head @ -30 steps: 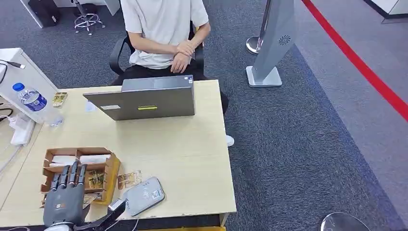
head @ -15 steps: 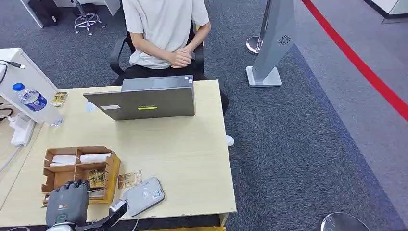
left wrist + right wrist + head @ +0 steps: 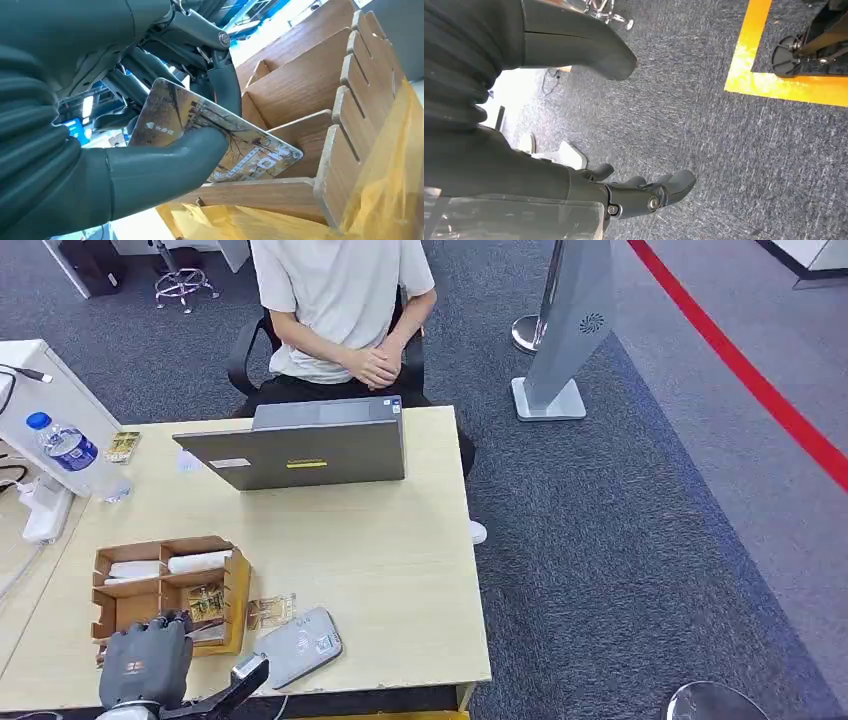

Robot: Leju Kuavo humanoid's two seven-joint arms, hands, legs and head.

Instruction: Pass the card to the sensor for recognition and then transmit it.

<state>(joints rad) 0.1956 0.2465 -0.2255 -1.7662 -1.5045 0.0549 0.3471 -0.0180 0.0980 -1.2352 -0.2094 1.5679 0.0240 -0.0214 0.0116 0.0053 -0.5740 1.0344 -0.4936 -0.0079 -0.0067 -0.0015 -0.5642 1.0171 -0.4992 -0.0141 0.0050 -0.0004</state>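
Left hand [image 3: 150, 150] pinches the card [image 3: 220, 135] between thumb and fingers, partly raised out of the wooden organiser [image 3: 165, 585] directly beneath it, a grip suited to drawing it clear. The sensor [image 3: 297, 645] lies just beside the hand. Right hand [image 3: 644, 192] hangs over carpet, fingers loosely apart, holding nothing

Left hand [image 3: 146, 664] fingers closed, now pinching card [image 3: 220, 140]; wooden box [image 3: 225, 585] nudged slightly.

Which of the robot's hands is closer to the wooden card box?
The left hand. It is at the wooden box, pinching a card over it. The right hand hangs over the carpet floor, away from the table.
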